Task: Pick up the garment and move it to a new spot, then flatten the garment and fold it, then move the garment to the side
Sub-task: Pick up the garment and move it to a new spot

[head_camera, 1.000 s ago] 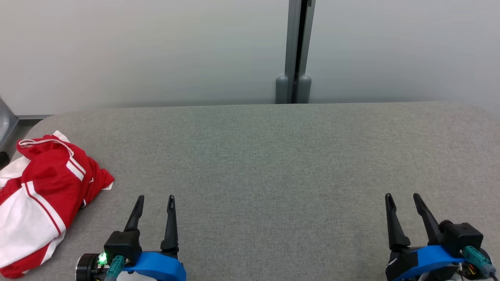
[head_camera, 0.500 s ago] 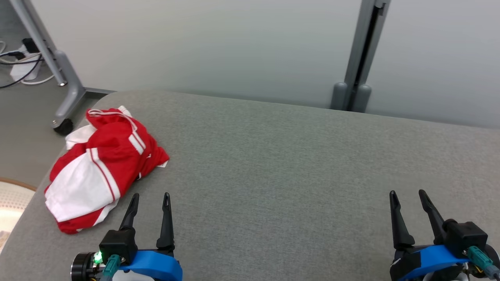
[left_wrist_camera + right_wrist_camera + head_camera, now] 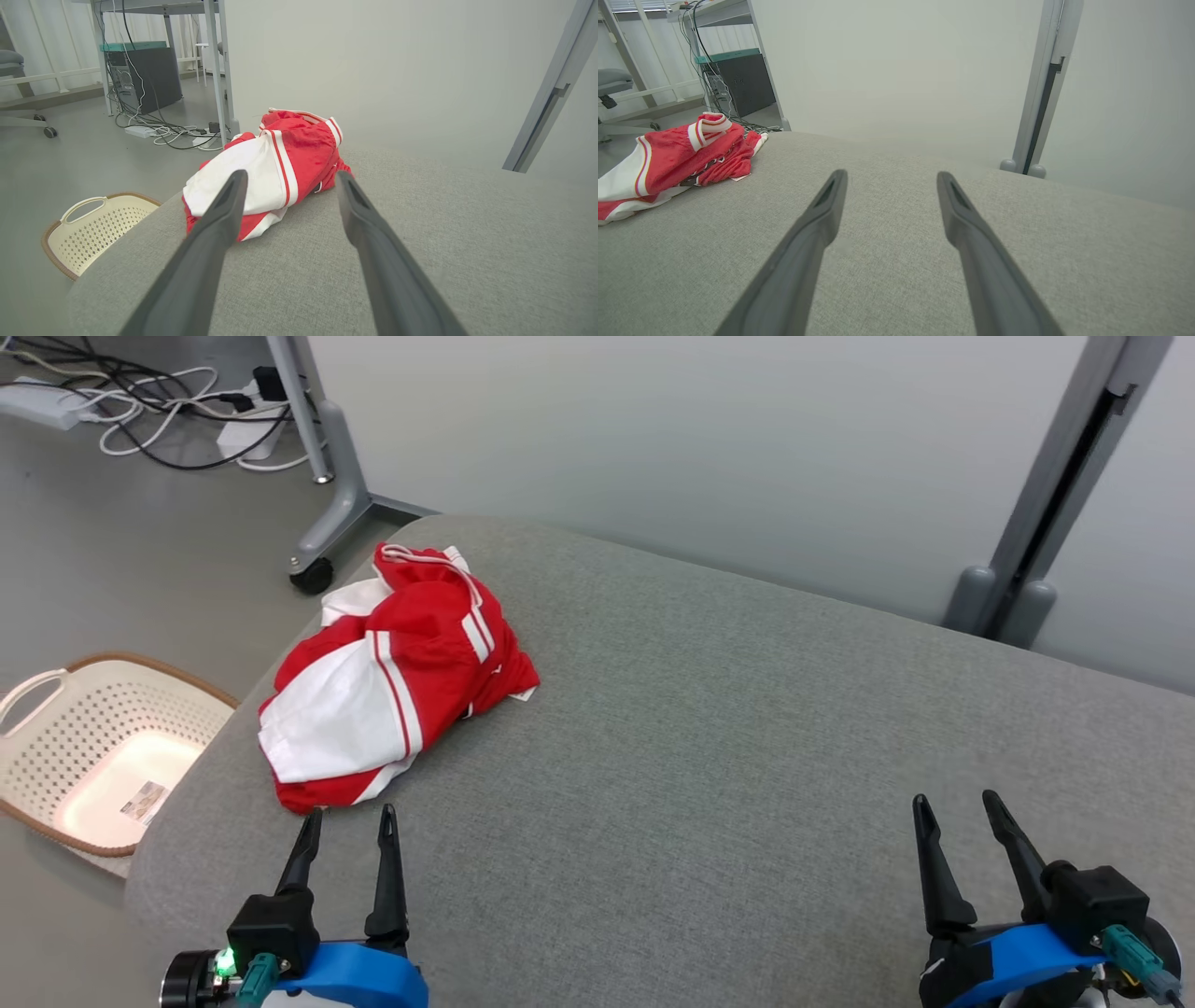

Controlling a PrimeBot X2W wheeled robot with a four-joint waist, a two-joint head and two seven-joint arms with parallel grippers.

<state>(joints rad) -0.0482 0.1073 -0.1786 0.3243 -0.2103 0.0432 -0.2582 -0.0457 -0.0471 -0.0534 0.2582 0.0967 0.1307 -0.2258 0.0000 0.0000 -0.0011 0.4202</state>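
A crumpled red-and-white garment lies in a heap at the far left corner of the grey fabric-covered desk, one side running along the left edge. White panels with red stripes face up at its near end, and a white-trimmed band sits at its far end.

The left gripper sits over the near left part of the desk, its tips just beside the garment's near hem. Its jaws stand apart and hold nothing. In the left wrist view they frame the heap between them.

The right gripper is over the near right part of the desk, well apart from the garment, with its jaws likewise spread and empty above bare fabric.

On the floor beyond the left edge stands a cream perforated basket with a brown rim. Past the far left corner, a grey frame leg on a caster rises beside loose cables. A grey post stands behind the far edge against a pale wall
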